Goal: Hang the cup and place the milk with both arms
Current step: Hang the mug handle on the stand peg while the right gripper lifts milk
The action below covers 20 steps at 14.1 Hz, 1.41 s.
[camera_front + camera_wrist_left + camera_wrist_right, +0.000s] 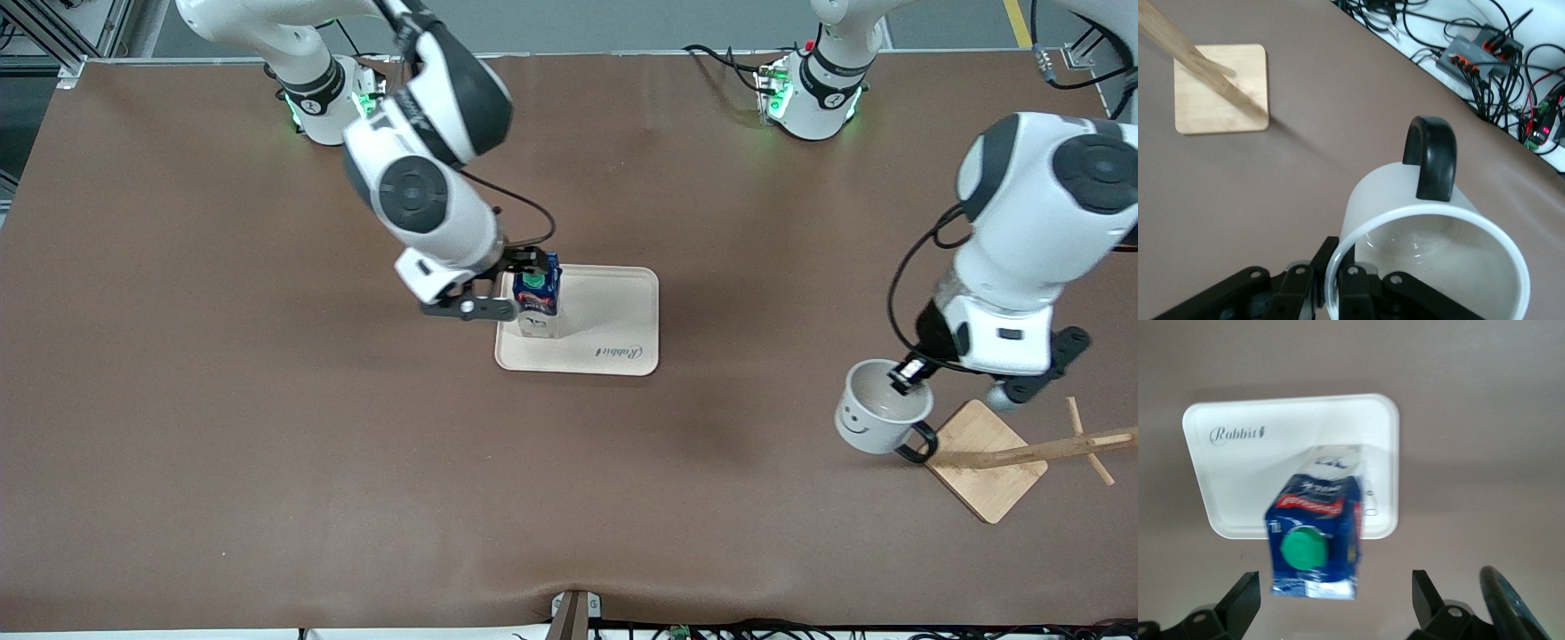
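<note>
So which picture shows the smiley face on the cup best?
The front view: the cup, held by the left end effector, turns its smiley face toward that camera. The left wrist view shows only its rim, inside and black handle. The right wrist view misses it.

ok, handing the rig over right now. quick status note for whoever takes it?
Left gripper: jaws shut on the rim of the cup, held in the air beside the wooden rack; cup not hung yet.
Right gripper: jaws open on either side of the milk, which stands upright on the tray, at the edge toward the right arm's end.
Done: nothing yet.
Left: close the right gripper on the milk and place it; slip the cup's black handle over a peg of the rack.
</note>
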### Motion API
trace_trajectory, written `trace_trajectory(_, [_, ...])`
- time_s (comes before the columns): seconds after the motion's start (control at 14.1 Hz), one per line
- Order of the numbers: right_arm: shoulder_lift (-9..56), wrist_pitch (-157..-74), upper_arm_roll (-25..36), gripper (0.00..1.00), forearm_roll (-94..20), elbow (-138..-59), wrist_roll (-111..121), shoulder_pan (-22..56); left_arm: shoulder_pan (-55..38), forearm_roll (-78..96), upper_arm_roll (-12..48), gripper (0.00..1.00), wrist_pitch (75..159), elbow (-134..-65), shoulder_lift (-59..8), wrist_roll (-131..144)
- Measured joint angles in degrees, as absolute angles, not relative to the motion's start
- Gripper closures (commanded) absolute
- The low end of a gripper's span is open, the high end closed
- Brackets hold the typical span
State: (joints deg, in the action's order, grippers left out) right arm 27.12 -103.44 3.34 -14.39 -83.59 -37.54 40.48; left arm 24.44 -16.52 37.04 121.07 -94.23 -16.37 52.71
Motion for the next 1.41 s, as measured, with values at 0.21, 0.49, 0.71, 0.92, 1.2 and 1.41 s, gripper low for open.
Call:
trace_trajectory(0.21, [29.3, -105.37, 3.49, 0.0, -14.39, -83.57, -37.68, 41.67, 28.46, -14.62, 37.03, 1.0, 121.06, -93.7, -16.37, 47.45])
trace_trajectory(0.49, [29.35, -105.28, 3.77, 0.0, -14.39, -83.48, -37.66, 41.72, 35.4, -11.41, 36.97, 1.0, 121.03, -93.62, -16.38, 36.74])
trace_trajectory(0.71, [30.31, -105.68, 3.7, 0.0, -14.39, -83.52, -37.66, 42.57, 38.98, -9.99, 36.99, 1.0, 121.03, -93.13, -16.38, 30.92])
trace_trajectory(0.92, [32.25, -106.6, 3.68, 0.19, -14.36, -83.59, -37.66, 43.87, 40.45, -8.81, 36.99, 1.0, 121.03, -92.58, -16.37, 27.97])
trace_trajectory(1.2, [33.38, -106.71, 4.04, 1.0, -14.32, -83.19, -37.54, 44.15, 42.83, -5.57, 36.86, 1.0, 120.96, -92.57, -16.49, 24.91])
trace_trajectory(1.41, [33.32, -106.48, 4.51, 1.0, -14.36, -81.87, -37.49, 43.55, 43.12, -5.35, 36.82, 1.0, 120.83, -92.58, -16.85, 24.74])
